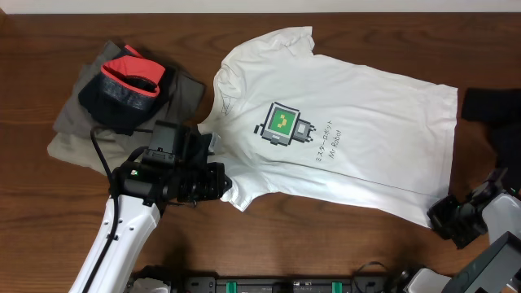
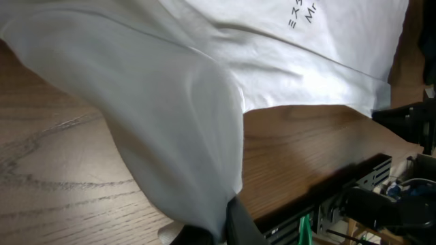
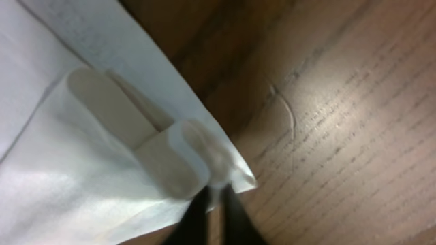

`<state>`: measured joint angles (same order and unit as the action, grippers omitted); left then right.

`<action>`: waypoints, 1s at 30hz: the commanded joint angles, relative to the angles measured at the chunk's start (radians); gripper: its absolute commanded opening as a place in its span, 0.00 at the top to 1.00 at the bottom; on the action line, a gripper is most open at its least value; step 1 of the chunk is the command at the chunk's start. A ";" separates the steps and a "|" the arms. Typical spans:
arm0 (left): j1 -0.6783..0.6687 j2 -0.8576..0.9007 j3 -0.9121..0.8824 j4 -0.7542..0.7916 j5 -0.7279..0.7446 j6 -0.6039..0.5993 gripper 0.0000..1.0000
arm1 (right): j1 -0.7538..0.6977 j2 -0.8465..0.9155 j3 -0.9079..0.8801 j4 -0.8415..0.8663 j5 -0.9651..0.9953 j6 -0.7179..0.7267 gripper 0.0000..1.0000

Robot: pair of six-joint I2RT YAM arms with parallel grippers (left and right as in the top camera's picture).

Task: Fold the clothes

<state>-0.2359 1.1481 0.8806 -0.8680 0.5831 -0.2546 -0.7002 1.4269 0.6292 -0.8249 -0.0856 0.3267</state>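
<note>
The wooden tabletop (image 1: 342,252) carries a white T-shirt (image 1: 358,106) spread print-up across its middle, collar toward the left. A heap of olive and dark garments (image 1: 81,122) sits at the left, apart from it. The left fingers (image 2: 240,226) are clamped on the near sleeve, raising it off the wood. The right fingers (image 3: 195,218) are pinched together on the near hem corner. Holding both near ends probably prepares one lengthwise fold.

Robot lab, dark wood desk (image 1: 342,24), white robot arm (image 1: 114,236) behind the left claw (image 1: 215,182), black rail (image 1: 269,283) with green clips (image 1: 232,285) along the desk edge behind it, black cable (image 1: 96,150) alongside.
</note>
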 commanded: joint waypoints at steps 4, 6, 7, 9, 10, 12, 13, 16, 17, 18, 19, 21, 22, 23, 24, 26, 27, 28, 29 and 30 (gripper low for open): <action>-0.001 -0.009 0.034 -0.021 -0.019 0.010 0.94 | -0.008 -0.023 0.094 -0.098 -0.009 0.010 0.99; -0.001 -0.011 0.041 -0.030 -0.027 0.010 0.94 | -0.007 -0.045 0.132 -0.140 -0.011 0.009 0.99; -0.001 -0.013 0.047 -0.040 -0.045 0.010 0.94 | -0.007 -0.061 0.153 -0.162 -0.013 0.005 0.99; -0.001 -0.016 0.058 -0.064 -0.081 0.010 0.94 | -0.007 -0.085 0.180 -0.192 -0.013 0.005 0.99; -0.001 -0.017 0.064 -0.075 -0.093 0.010 0.94 | -0.007 -0.097 0.189 -0.204 -0.019 -0.003 0.99; -0.001 -0.021 0.078 -0.089 -0.102 0.013 0.94 | -0.007 -0.119 0.204 -0.230 -0.044 -0.019 0.99; -0.001 -0.023 0.086 -0.095 -0.102 0.013 0.94 | -0.007 -0.130 0.211 -0.242 -0.051 -0.026 0.99; -0.001 -0.035 0.113 -0.107 -0.106 0.014 0.94 | -0.007 -0.161 0.233 -0.268 -0.080 -0.029 0.99; -0.001 -0.039 0.125 -0.112 -0.117 0.014 0.94 | -0.007 -0.169 0.241 -0.271 -0.088 -0.029 0.99; -0.001 -0.039 0.138 -0.116 -0.132 0.014 0.94 | -0.007 -0.176 0.250 -0.271 -0.099 -0.029 0.99; -0.001 -0.039 0.156 -0.118 -0.145 0.014 0.94 | -0.007 -0.180 0.260 -0.268 -0.111 -0.028 0.99; -0.001 -0.035 0.189 -0.102 -0.165 0.031 0.94 | -0.007 -0.180 0.279 -0.257 -0.138 -0.028 0.99; -0.001 -0.034 0.201 -0.086 -0.170 0.040 0.94 | -0.007 -0.180 0.284 -0.245 -0.156 -0.028 0.99; -0.001 -0.030 0.212 -0.057 -0.177 0.041 0.94 | -0.007 -0.180 0.288 -0.222 -0.181 -0.027 0.99; -0.001 -0.025 0.215 -0.024 -0.177 0.044 0.94 | -0.007 -0.180 0.289 -0.198 -0.204 -0.023 0.99; -0.001 -0.014 0.215 0.035 -0.177 0.044 0.94 | -0.007 -0.179 0.289 -0.158 -0.224 0.010 0.99; -0.001 -0.003 0.215 0.063 -0.177 0.043 0.94 | -0.005 -0.177 0.289 -0.130 -0.234 0.030 0.99; -0.001 0.010 0.215 0.083 -0.177 0.043 0.94 | -0.005 -0.174 0.289 -0.108 -0.237 0.042 0.99; -0.001 0.024 0.215 0.101 -0.177 0.043 0.94 | -0.003 -0.171 0.289 -0.089 -0.245 0.057 0.99; -0.001 0.045 0.215 0.121 -0.177 0.044 0.94 | 0.001 -0.165 0.289 -0.068 -0.256 0.067 0.99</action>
<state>-0.2367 1.1458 1.0779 -0.7750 0.4278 -0.2306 -0.6998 1.2602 0.8967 -0.9195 -0.2859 0.3412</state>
